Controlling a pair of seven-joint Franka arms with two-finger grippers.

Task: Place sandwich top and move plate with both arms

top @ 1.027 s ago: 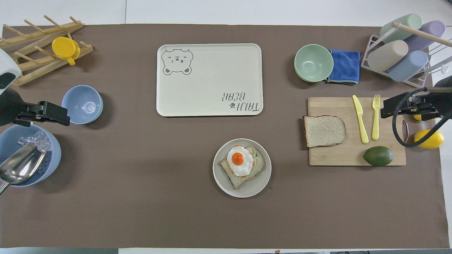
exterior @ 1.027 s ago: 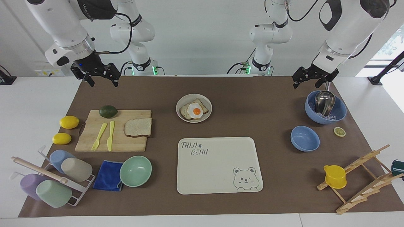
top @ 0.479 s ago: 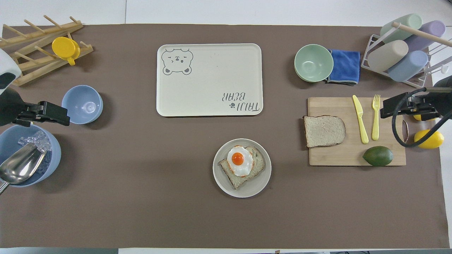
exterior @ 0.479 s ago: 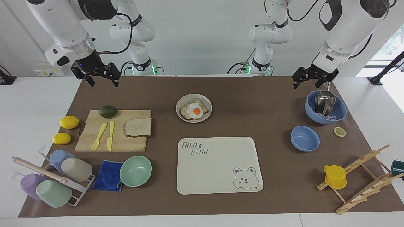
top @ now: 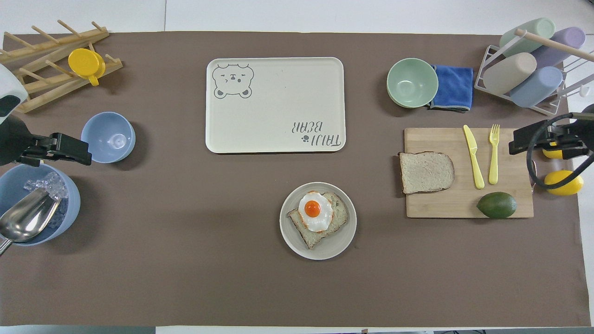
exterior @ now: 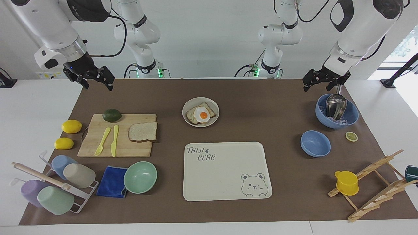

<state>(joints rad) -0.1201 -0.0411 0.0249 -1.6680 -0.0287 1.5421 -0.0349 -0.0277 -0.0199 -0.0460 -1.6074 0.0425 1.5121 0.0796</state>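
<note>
A worktop (exterior: 248, 94) covered with a brown mat, seen from across with two white robot arms at twelve o'clock.

The sandwich top (exterior: 142, 131) (top: 426, 172), a plain slice of bread, lies flat on a wooden cutting board (exterior: 127, 147) (top: 457, 206) toward the right arm's end, at about nine o'clock from the worktop's centre in the facing view. On the same board lie a yellow fork (exterior: 102, 141), a yellow knife (exterior: 114, 140) and a green avocado (exterior: 112, 115).

The plate (exterior: 200, 123) (top: 318, 252) sits near the centre, nearer to the robots than the bear-printed tray (exterior: 225, 182) (top: 274, 134). It carries a bread slice topped with a fried egg (exterior: 202, 114) (top: 315, 214).

The right hand (exterior: 95, 83) (top: 519, 141) hangs in the air over the mat's corner at ten o'clock, fingers spread, holding nothing. The left hand (exterior: 318, 85) (top: 79, 153) hangs at two o'clock, above a blue bowl with a metal scoop (exterior: 335, 105) (top: 25, 221); its fingers are spread too, holding nothing.
</note>
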